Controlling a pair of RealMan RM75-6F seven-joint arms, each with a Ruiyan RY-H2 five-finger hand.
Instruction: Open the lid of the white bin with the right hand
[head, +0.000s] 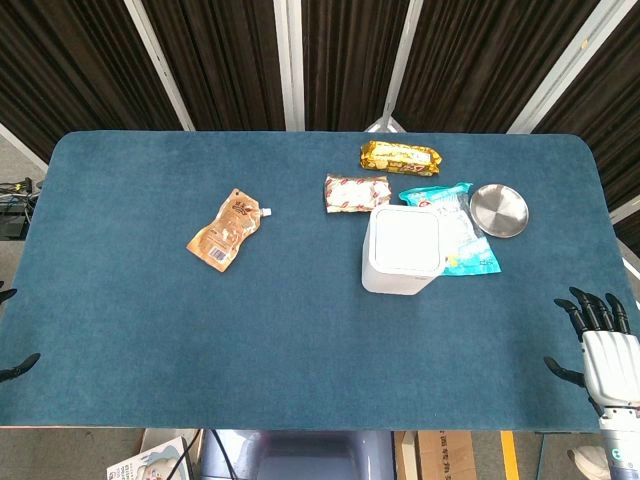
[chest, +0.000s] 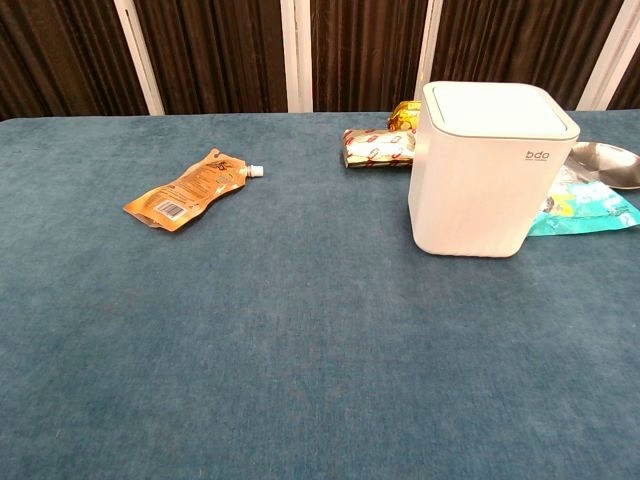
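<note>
Sitting well left of right hand (head: 606, 350): white bin (head: 403, 249)

Bright, even overhead light; soft shadows; perhaps slight blur at edges.

Smooth matt plastic white bin (chest: 487, 175) on napped blue cloth table (chest: 300, 340); shiny metal dish (head: 499, 210).

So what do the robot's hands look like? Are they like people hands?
A bit! The right hand has thin black fingers and a white, boxy palm with a grey wrist below it. Of the left hand, only a couple of black fingertips peek in at the table's edge. No cables or markings show, and the chest view shows neither hand.
</note>
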